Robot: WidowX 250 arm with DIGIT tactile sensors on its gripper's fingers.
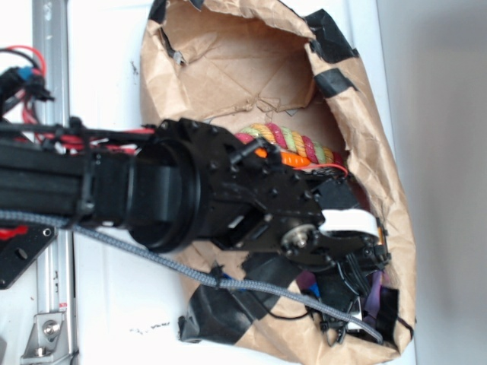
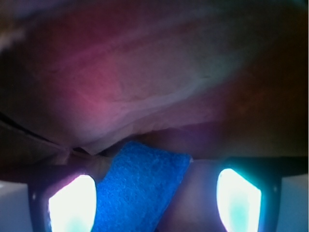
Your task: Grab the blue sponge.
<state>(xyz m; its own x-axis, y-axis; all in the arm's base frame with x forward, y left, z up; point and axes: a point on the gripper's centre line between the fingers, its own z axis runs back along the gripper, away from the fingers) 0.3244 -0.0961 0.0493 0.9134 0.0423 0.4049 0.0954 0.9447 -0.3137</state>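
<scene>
Inside the crumpled brown paper bag (image 1: 358, 122), the robot's hand (image 1: 346, 262) is reaching deep toward the bottom, its black wrist and arm filling most of the exterior view. A braided rope toy (image 1: 293, 143) in yellow, pink and green lies just above the wrist, with something orange (image 1: 291, 159) beside it; both stay apart from the hand.

From the wrist view, the blue sponge (image 2: 140, 186) sits between the two fingers (image 2: 72, 203), closer to the finger on the left of that picture, tilted, with its far end resting near a fold of the bag's paper wall. The fingers are spread, with a clear gap on the sponge's other side, and I cannot tell whether either pad touches it yet.

As a judgement, the approach looks nearly done: the hand is in the bag and lined up around the sponge. What is left is to press the fingers together on it and lift it out.
</scene>
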